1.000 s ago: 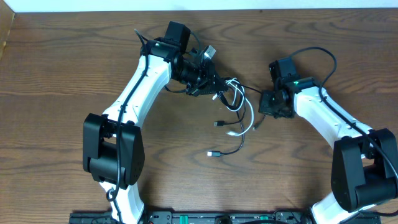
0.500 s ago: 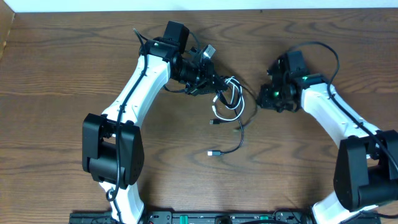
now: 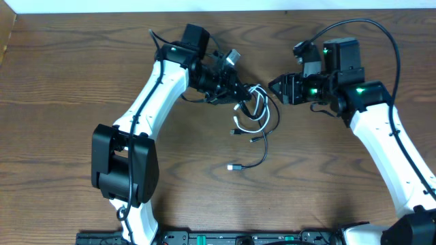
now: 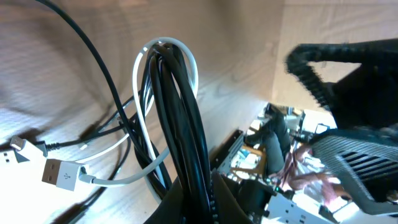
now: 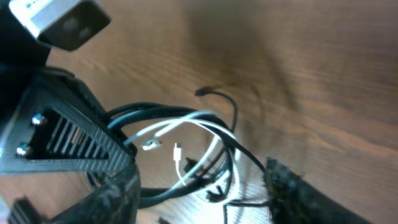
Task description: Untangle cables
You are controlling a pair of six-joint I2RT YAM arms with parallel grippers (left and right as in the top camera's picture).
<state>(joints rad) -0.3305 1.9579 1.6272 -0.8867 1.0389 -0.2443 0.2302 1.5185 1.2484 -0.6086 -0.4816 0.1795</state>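
Note:
The cables hang as one tangled bundle at the table's middle. The white cable (image 3: 257, 103) loops round the black cable (image 3: 263, 151), whose plug end trails toward the front. My left gripper (image 3: 238, 92) is shut on the bundle. In the left wrist view the black cable strands (image 4: 181, 130) run down between its fingers, with the white cable (image 4: 139, 74) looped over them and a white USB plug (image 4: 60, 175) lying at the left. My right gripper (image 3: 278, 88) stands open just right of the bundle, facing it. In the right wrist view the white cable (image 5: 186, 124) and black cable (image 5: 231, 112) lie ahead of the spread fingers (image 5: 111, 198), and nothing is gripped.
Thick black wires arc over the right arm (image 3: 381, 136) near the table's back edge. The left arm (image 3: 153, 95) stretches from the front left to the middle. The wall edge (image 3: 218, 7) runs along the back.
My right gripper has opened and let go of the cable end it was pulling. It rose toward the back and turned to face the bundle. The loose strands fell back leftward.

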